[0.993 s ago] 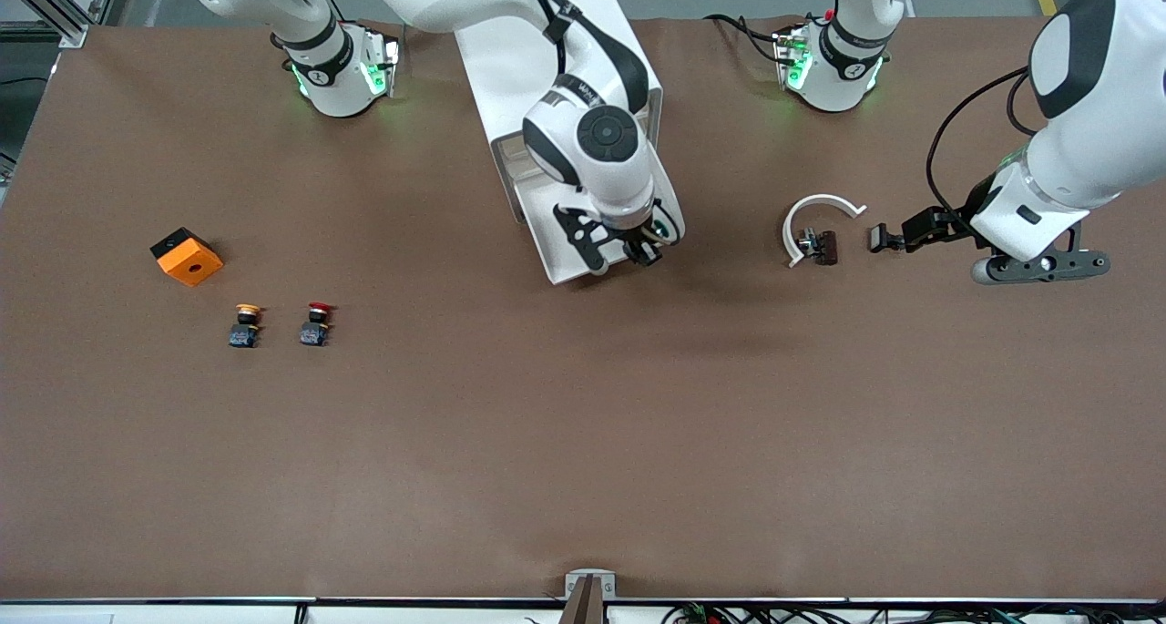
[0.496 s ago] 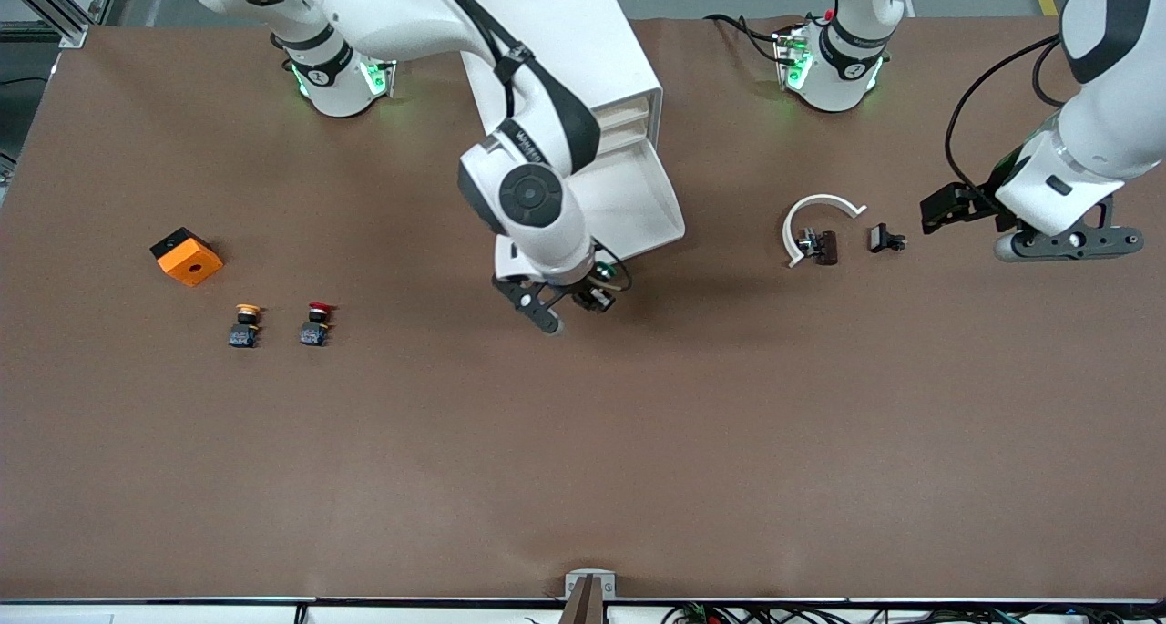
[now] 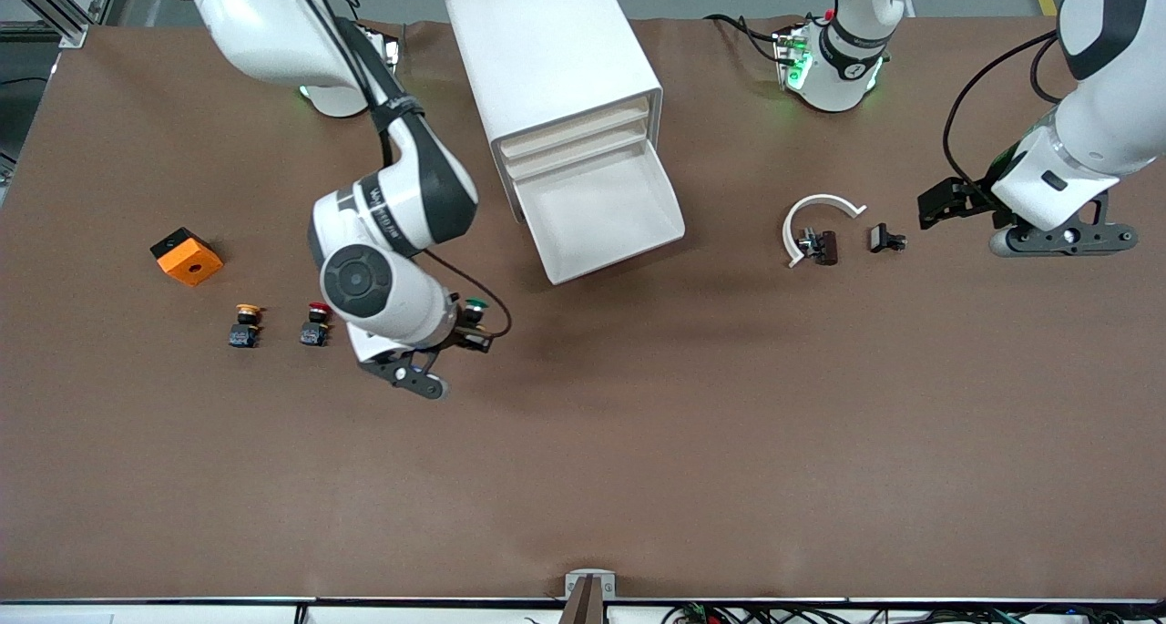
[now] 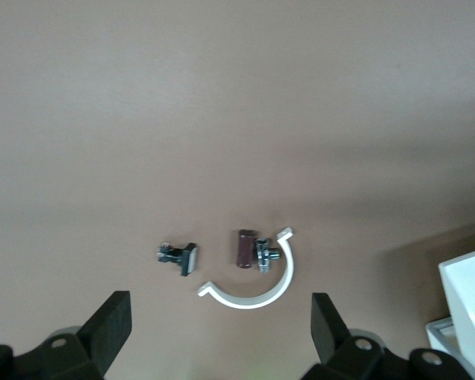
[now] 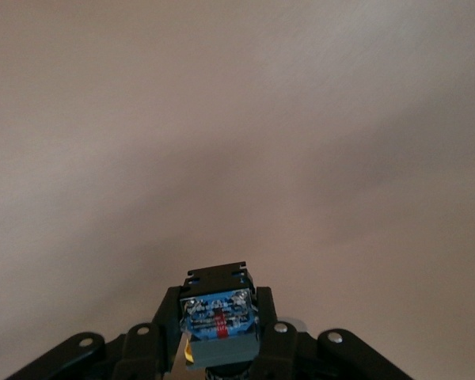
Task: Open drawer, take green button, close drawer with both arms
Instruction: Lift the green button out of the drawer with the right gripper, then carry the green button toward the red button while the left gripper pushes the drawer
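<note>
The bottom drawer (image 3: 606,214) of the white cabinet (image 3: 556,50) stands pulled open, and its tray shows nothing inside. My right gripper (image 3: 470,331) hangs over bare table between the red-capped button and the drawer, shut on the green-capped button (image 3: 475,308). In the right wrist view the button's black-and-blue body (image 5: 219,315) sits clamped between the fingers (image 5: 263,332). My left gripper (image 3: 943,203) is open and holds nothing, at the left arm's end of the table. In its wrist view its open fingers (image 4: 111,326) frame a white curved clip (image 4: 257,291).
Beside the left gripper lie the white curved clip (image 3: 820,214), a brown part (image 3: 825,247) and a small black part (image 3: 885,238). Toward the right arm's end sit a red-capped button (image 3: 315,324), a yellow-capped button (image 3: 244,325) and an orange block (image 3: 187,256).
The right arm has swung from over the open drawer toward its own end of the table, carrying the green button. The left gripper has drawn back from the small black part.
</note>
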You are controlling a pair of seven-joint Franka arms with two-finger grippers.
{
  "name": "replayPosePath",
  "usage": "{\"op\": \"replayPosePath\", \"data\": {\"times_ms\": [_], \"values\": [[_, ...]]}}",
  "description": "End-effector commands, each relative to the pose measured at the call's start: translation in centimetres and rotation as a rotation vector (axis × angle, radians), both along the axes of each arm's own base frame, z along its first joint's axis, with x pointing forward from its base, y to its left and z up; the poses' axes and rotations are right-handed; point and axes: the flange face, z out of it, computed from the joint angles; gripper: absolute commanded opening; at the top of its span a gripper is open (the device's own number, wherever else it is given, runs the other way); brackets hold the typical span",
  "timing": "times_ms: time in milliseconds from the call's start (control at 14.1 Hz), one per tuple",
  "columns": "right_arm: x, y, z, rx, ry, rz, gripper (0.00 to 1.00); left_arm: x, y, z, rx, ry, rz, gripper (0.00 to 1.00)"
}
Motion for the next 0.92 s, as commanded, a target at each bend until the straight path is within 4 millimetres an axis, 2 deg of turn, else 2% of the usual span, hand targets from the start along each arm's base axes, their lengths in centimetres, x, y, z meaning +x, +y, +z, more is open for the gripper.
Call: {"op": "replayPosePath", "data": {"times_ms": [0,284,425,496,638,780,851], "values": [[-1.1,-2.0,-1.5,-0.028,0.021,0.081,0.00,-0.3,-1.9,-2.6,-0.029,-0.016,-0.013,1.00],[-2.7,-6.8,-5.0,-0.002,-0.019,0.170,0.00,-0.2,-9.0,-8.3,-0.029,-0.025,0.052,1.00],[-3.2,-11.2,-6.4,0.011,-0.023,0.217,0.00,-0.2,-12.3,-10.7,-0.037,-0.012,0.120,1.00],[-3.6,-12.8,-7.2,0.015,-0.029,0.240,0.00,-0.2,-14.7,-12.1,-0.051,-0.015,0.142,1.00],[-4.2,-14.8,-8.5,0.016,-0.037,0.252,0.00,-0.4,-18.8,-14.9,-0.077,-0.022,0.186,1.00],[-4.8,-15.1,-9.6,0.014,-0.048,0.251,0.00,-0.6,-22.4,-17.6,-0.109,-0.035,0.214,1.00],[-5.2,-15.4,-10.0,0.014,-0.056,0.246,0.00,-0.7,-23.6,-18.6,-0.120,-0.031,0.229,1.00]]}}
